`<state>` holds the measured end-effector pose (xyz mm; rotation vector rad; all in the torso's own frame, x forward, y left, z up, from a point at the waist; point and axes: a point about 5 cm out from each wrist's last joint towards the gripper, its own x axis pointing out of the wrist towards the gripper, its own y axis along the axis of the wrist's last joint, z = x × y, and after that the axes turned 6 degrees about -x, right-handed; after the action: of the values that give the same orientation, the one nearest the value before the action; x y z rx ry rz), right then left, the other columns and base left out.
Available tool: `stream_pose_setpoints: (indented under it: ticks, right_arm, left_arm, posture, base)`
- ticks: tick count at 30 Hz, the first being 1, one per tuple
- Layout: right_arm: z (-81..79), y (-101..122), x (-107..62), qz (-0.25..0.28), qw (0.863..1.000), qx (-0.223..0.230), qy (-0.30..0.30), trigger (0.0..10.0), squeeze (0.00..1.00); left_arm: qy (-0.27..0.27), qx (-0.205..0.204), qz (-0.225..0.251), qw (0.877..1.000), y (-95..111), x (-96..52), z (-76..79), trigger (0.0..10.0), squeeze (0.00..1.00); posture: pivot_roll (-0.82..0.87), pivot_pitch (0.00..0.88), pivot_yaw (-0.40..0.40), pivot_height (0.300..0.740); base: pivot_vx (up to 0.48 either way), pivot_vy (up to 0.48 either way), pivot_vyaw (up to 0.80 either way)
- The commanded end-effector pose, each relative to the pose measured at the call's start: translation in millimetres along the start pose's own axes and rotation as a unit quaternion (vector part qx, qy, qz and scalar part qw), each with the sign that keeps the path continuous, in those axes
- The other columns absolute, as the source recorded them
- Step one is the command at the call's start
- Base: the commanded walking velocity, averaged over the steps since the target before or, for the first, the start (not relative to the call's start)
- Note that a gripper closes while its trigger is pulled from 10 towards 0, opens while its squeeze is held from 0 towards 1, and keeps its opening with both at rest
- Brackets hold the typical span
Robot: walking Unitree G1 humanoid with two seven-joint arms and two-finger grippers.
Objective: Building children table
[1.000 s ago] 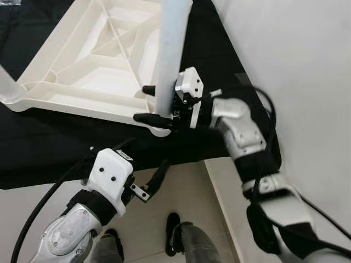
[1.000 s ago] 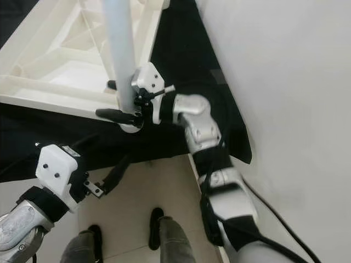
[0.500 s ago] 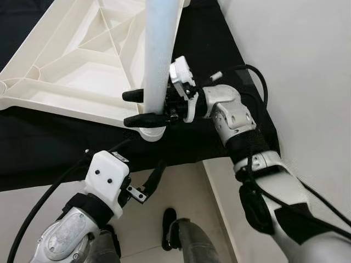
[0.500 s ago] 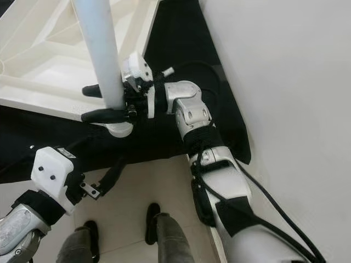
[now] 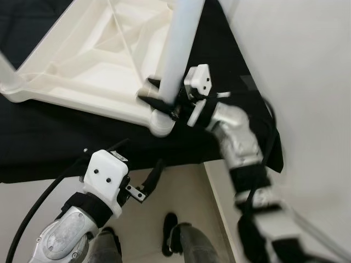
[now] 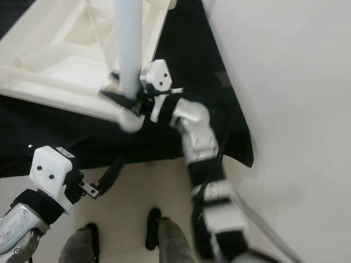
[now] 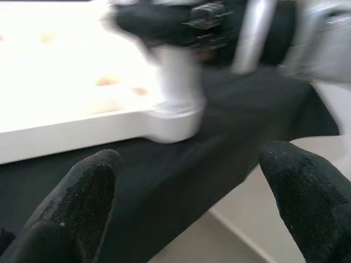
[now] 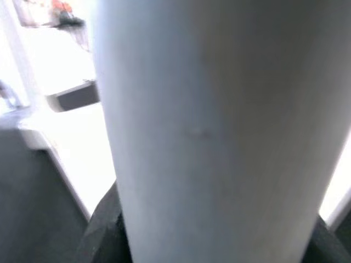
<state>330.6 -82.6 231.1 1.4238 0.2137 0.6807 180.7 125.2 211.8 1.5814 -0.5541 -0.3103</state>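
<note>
One leg (image 5: pixel 178 60): clamped by right hand (image 5: pixel 160 96), at corner socket (image 5: pixel 160 124)
Left hand (image 5: pixel 149 183): wide, empty
Risk: leg tilts, jams socket

no readable text, label, brand or number anywhere in view.

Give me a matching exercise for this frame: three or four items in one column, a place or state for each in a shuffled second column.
Items:
1. right gripper
2. left gripper
3. white cylindrical table leg
4. white ribbed plastic tabletop

States:
A. lying underside up on the black cloth
B. jaws open, hovering over the floor
C. clamped around the leg near its base
D. standing in the tabletop's corner socket

Pairs: 1-C, 2-B, 3-D, 4-A
</note>
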Motion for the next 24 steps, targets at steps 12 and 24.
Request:
stream_pose_setpoints:
  ticks: [12, 24]
  right_arm:
    - [-36.7, -39, 4.8, -0.115, 0.993, 0.034, 0.005, 10.0, 0.53]
    - [-34.0, 18, 34.6, 0.040, 0.944, 0.003, 0.328, 10.0, 0.00]
  left_arm:
    - [-0.008, 0.008, -0.005, 1.000, -1, 2.6, -3.5, 10.0, 0.00]
    - [-0.012, 0.004, -0.004, 1.000, -1, 3.1, 1.6, 10.0, 0.00]
  posture:
    - [0.15, 0.334, -0.152, 0.740]
    - [0.16, 0.349, -0.159, 0.740]
  base:
    - [0.000, 0.000, 0.00]
    - [0.000, 0.000, 0.00]
